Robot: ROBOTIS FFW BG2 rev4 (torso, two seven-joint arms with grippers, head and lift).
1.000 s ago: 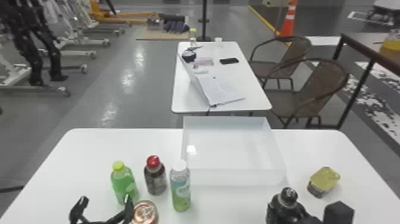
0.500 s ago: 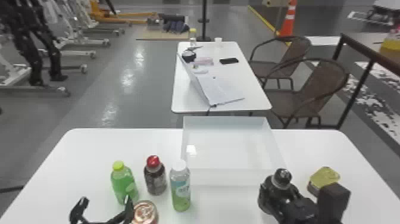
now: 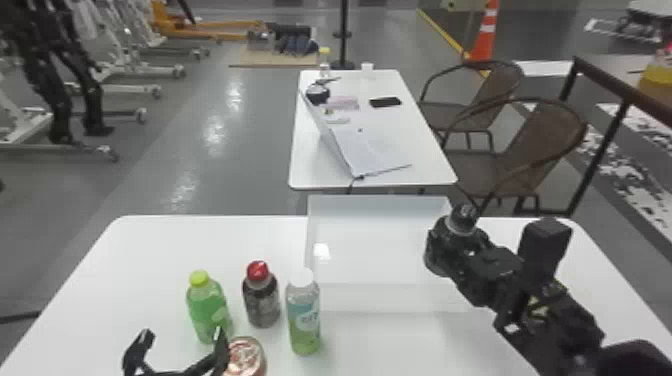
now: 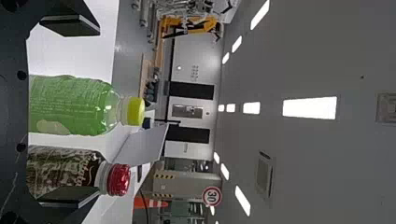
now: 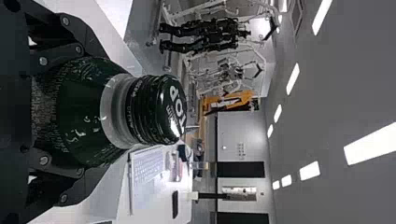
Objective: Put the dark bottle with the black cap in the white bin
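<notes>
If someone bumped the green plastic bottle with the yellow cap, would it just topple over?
It might: the green plastic bottle stands upright on the white table, taller than wide. Once down, its round body would probably roll. It looks filled with green liquid up to its shoulders, so it should feel fairly heavy.

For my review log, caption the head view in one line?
The right hand holds the dark bottle close to the white bin.

Dark btl (image 5: 81,116): smooth, glossy; blk cap (image 5: 156,109) shiny w/ ridged side. Bin (image 3: 385,250) smooth plastic-look, slight sheen. Tbl (image 3: 170,250) smooth, low gloss. Green btl (image 4: 70,105) clear plastic, wavy surf. Can (image 3: 245,355) shiny metal. Chair (image 3: 540,132) woven-look, matt. Floor (image 3: 200,165) smooth, glossy
</notes>
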